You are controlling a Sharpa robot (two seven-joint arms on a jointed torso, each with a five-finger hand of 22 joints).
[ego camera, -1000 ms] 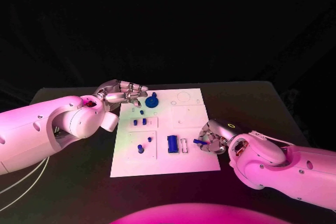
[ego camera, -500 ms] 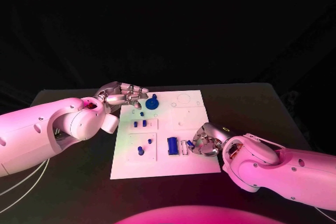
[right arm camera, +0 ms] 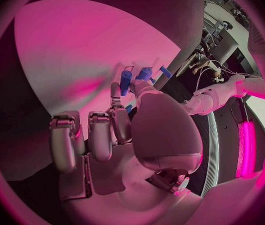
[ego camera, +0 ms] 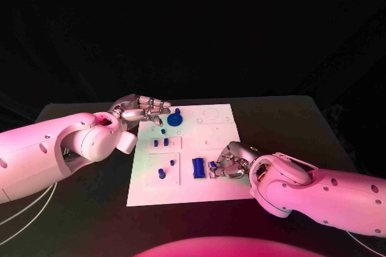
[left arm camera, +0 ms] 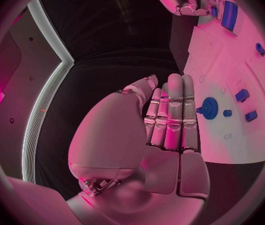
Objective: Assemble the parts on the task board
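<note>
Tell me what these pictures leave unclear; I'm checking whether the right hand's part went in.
- Small blue part at the silver right hand: its seating in the white task board is hidden in the head view by the fingers.
- Right wrist view: the palm covers the contact spot.

Task board [ego camera: 216,135] with blue parts between hands

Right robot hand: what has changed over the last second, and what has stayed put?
The right robot hand, carrying a small blue part, moved left across the task board toward the tall blue block. The left robot hand stayed beside the blue gear; the other parts kept their places.
</note>
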